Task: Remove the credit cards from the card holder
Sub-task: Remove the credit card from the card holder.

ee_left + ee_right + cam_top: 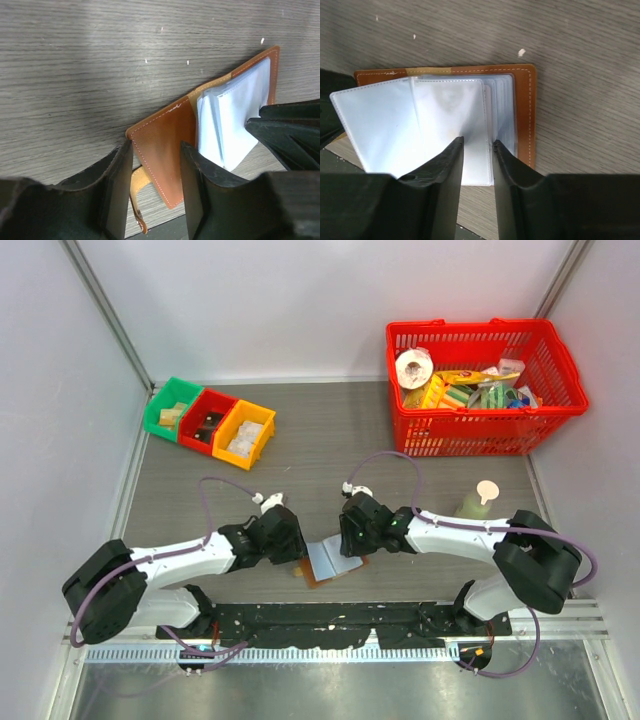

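Plainly, one card holder (322, 575) lay open, the left gripper (154, 150) just to its left and the right gripper (475, 147) just to its right. Far beyond it stood three bins (209, 422) and one red basket (480, 430). Only the left wrist view showed that gripper's jaws parted astride the brown cover. Only the right wrist view showed the fanned plastic sleeves (395, 117), too overlapped to count, and jaws nearly together over one; whether they pinched it could not be told.
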Available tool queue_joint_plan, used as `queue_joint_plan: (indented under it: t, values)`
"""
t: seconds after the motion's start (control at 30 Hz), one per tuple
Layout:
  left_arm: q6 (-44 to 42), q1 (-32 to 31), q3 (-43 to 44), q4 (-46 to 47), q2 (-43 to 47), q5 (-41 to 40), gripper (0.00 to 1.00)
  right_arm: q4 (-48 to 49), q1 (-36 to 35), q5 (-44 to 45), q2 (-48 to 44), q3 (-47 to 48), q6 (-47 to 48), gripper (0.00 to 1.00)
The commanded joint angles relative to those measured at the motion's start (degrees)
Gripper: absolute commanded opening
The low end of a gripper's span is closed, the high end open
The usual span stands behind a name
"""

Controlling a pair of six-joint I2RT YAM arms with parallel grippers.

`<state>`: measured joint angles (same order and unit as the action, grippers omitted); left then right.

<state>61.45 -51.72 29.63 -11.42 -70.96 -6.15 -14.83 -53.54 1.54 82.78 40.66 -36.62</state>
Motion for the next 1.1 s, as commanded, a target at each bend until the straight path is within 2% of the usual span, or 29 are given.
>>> queue_joint_plan:
  t: [0.0,0.13,0.23,0.47,0.57,0.67,0.77,0.9,1.07]
  values:
    - [1.57,-0.04,-0.1,3.6,0.21,2.64,0.42,3.22,-0.34,-4.7,0.8,-0.85,-1.0,0.31]
    - [2.0,-0.04,-0.01,5.35,-1.28,3.78,0.32,4.89,-0.34,-6.64,0.98,-0.5,-0.73,0.25]
    - [2.44,-0.13,-0.36,6.58,-1.73,4.04,0.27,6.3,-0.34,-8.04,1.42,-0.94,-1.17,0.24]
    - [2.97,-0.04,-0.89,7.82,-2.17,3.78,0.26,9.64,-0.34,-11.21,1.42,-1.55,-1.35,0.23]
    - [2.97,-0.13,-0.98,6.07,-0.33,1.86,0.36,8.33,-0.34,-10.16,1.33,-0.76,-0.73,0.23]
    - [1.13,-0.04,0.42,-2.44,4.49,-4.46,0.49,7.8,-0.34,-8.93,1.77,-0.85,-0.56,0.23]
    - [-0.1,-0.04,2.1,-10.53,11.35,-11.23,0.59,7.45,-0.34,-8.31,2.29,-1.29,-0.47,0.23]
    - [-0.72,-0.13,5.08,-14.95,18.56,-14.24,0.6,7.36,-0.34,-7.43,1.94,-1.82,-0.56,0.23]
    - [0.51,-0.13,5.53,-5.83,16.92,-3.1,0.56,7.1,-0.34,-5.94,0.89,-2.26,-0.73,0.23]
